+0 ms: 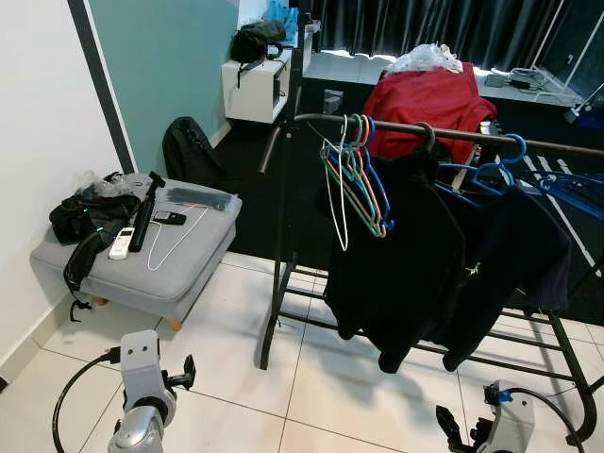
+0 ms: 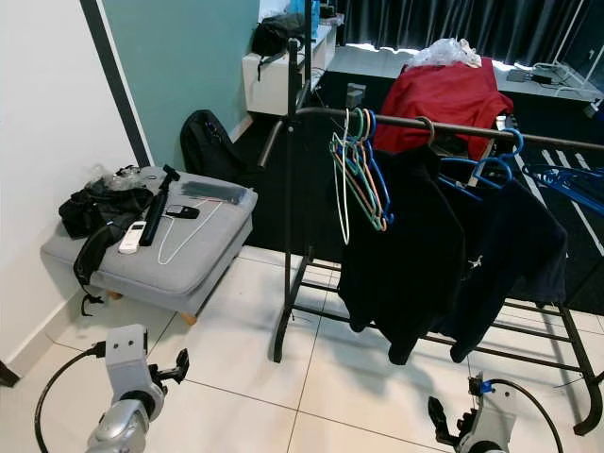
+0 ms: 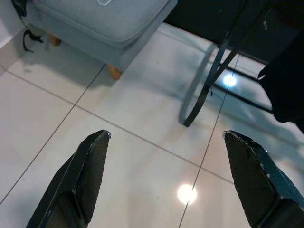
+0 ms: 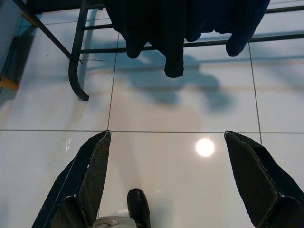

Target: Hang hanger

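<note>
Left eye view took in a tiled room with a black clothes rack (image 1: 283, 236) across the centre and right of the frame. Its top rail (image 1: 453, 132) carried a bunch of empty coloured hangers (image 1: 357, 179) near the left end, then dark garments (image 1: 415, 255) and more blue hangers (image 1: 491, 175) toward the right. A grey ottoman (image 1: 189, 255) sat at mid left, and on its cushion lay a thin white hanger (image 1: 176, 241), beside a remote (image 1: 122, 243) and a black bag (image 1: 85, 212). That hanger looked like the one to be hung.

Left gripper (image 3: 166, 180) hung low at the bottom left of the head view, over bare tile; its wrist view showed both fingers spread wide with nothing between them. Right gripper (image 4: 168, 180) hung at the bottom right, likewise splayed and empty, floor and the hem of the garments ahead of it.

Judged the task at its very start: nothing picked up, neither arm raised. Next move probably called for turning toward the ottoman, reaching the left gripper down to the white hanger and pinching its wire cleanly off the soft cushion. The cushion's give might make that pinch awkward.
</note>
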Motion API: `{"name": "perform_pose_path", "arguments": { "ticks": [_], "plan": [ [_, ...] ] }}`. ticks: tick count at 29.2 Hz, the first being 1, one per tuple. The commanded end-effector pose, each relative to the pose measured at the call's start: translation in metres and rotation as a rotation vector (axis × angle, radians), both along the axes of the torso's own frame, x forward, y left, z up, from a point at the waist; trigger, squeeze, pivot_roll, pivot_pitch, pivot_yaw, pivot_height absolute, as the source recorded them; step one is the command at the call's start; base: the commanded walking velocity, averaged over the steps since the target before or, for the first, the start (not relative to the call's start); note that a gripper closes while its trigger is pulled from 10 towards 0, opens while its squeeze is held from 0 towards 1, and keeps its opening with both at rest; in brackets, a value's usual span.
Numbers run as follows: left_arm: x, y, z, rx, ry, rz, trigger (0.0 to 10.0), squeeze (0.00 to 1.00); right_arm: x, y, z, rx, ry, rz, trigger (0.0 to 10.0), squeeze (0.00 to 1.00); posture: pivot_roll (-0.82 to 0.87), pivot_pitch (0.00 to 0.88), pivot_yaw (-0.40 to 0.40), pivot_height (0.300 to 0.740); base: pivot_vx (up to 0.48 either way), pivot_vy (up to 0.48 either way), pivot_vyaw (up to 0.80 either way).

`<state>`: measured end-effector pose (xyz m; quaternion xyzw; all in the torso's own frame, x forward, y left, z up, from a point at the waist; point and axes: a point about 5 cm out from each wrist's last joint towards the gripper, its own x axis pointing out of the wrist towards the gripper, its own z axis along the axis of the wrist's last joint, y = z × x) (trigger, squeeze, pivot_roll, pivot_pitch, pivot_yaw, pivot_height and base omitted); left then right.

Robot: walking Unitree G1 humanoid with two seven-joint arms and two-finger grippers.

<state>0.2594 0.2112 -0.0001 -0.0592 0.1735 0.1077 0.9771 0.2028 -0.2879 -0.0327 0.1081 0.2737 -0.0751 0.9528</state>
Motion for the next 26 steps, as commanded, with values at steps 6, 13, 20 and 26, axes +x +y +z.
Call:
{"name": "perform_pose_path", "arguments": {
  "ticks": [6,13,20,26],
  "plan": [
    [-0.0038,0.0009,-0.0043,0.007,0.029,0.003,10.0,0.0,-0.0045,-0.0062,-0.0012,0.007,0.023,-0.021,10.0,0.0,-0.03,0.07,-0.029,0.74,0.0,0.0,-0.46],
    [-0.0042,0.0002,-0.0044,0.008,0.031,0.004,10.0,0.0,-0.005,-0.0079,-0.0006,0.008,0.023,-0.019,10.0,0.0,-0.03,0.062,-0.03,0.74,0.0,0.0,-0.78],
    [-0.0044,-0.0007,-0.0041,0.013,0.039,0.007,10.0,0.0,-0.0052,-0.0094,-0.0003,0.009,0.026,-0.017,10.0,0.0,-0.03,0.06,-0.03,0.74,0.0,0.0,-0.78],
    [-0.0036,-0.001,-0.0028,0.019,0.029,0.001,10.0,0.0,-0.005,-0.0108,0.0004,0.008,0.024,-0.018,10.0,0.0,-0.04,0.061,-0.032,0.74,0.0,0.0,-0.78]
  ]
}}
